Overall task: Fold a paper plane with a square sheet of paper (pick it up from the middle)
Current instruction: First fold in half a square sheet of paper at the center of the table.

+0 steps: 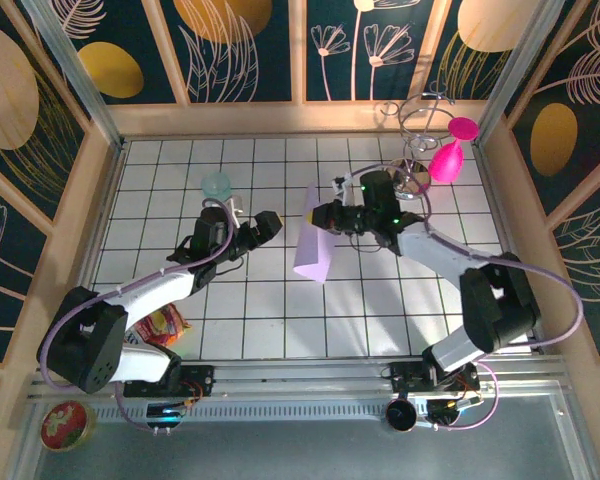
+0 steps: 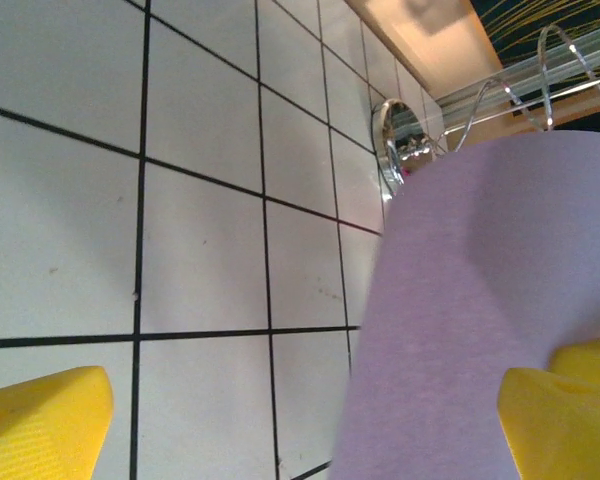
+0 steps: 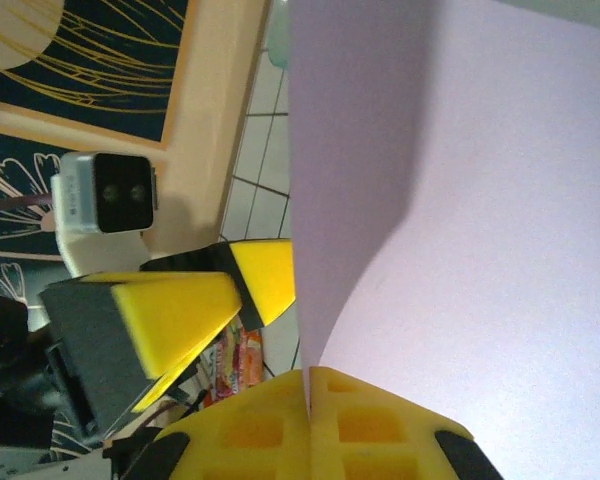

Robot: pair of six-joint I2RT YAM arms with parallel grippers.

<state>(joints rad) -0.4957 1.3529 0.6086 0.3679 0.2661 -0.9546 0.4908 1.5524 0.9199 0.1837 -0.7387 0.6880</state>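
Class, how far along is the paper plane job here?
Done: the sheet is picked up, pinched in the shut right end effector. In hand: the open left end effector sits beside it. Left: no dart shape yet; folds remain.

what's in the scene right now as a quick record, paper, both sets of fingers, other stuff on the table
paper: lilac sheet of paper, raised upright and bent, not lying flat
right fingers: shut on the sheet's edge
left fingers: open, just left of the sheet, not gripping it
fold stage: no dart shape yet
other things: teal cup beyond the left arm; pink bulb by a wire rack at the far right; snack bag near the left arm's base
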